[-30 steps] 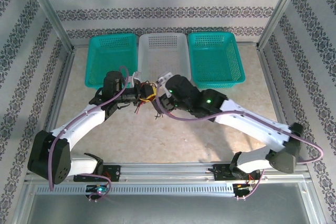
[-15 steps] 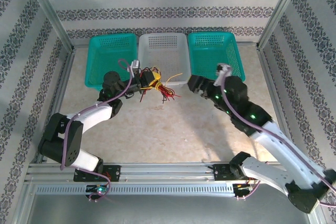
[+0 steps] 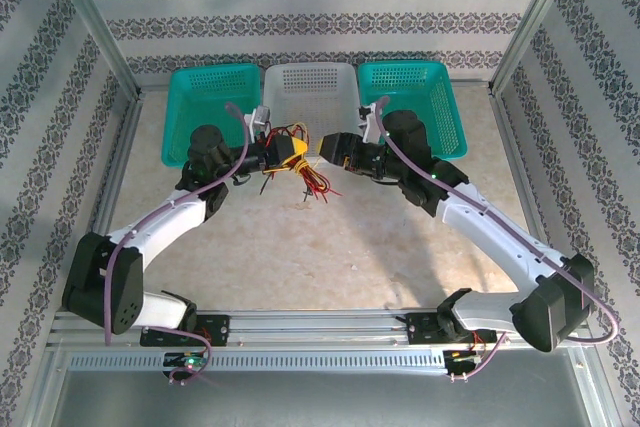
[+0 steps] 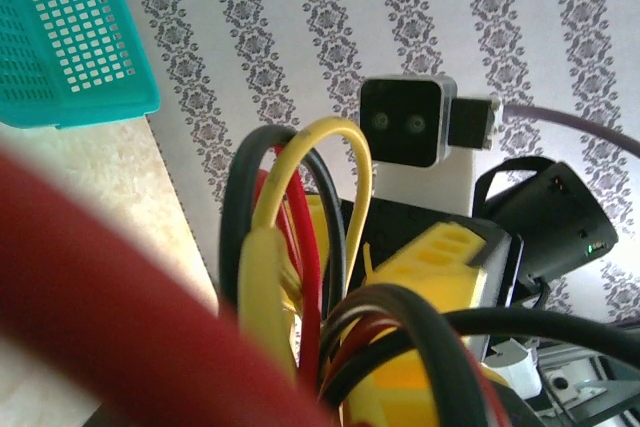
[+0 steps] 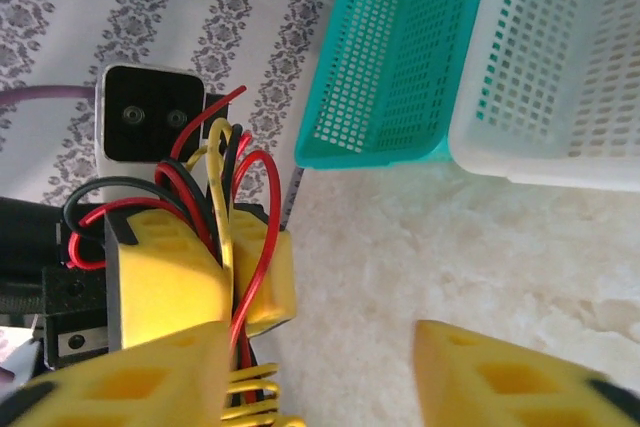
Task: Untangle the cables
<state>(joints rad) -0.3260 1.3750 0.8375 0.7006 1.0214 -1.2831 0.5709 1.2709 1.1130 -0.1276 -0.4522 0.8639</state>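
At the far middle of the surface (image 3: 340,257), just in front of the white basket (image 3: 312,92), the cables (image 3: 312,179) hang as one red, yellow and black bundle from the left end effector (image 3: 275,154). It is clamped tight on them, and the right wrist view shows the strands pinched between its yellow pads (image 5: 160,282). Loose red ends fan out below the grip towards the surface. The right end effector (image 3: 330,145) sits just beside the bundle on its right. Its jaws stand apart with nothing gripped, and in its own view a coiled yellow strand lies in the gap, close to one finger.

The main risk is probably that the right end effector closes on several strands at once. A pull would then tighten the knot rather than free one wire. A hard pull could also drag the whole bundle out of the left grip. The loops stand close to the white basket's near rim, so a strand could catch there or wrap round a finger.

Three baskets stand in a row along the far edge: the left teal basket (image 3: 205,107), the white one, and the right teal basket (image 3: 425,117). Nothing shows inside any of them, though the arms and the bundle hide parts of their near edges.
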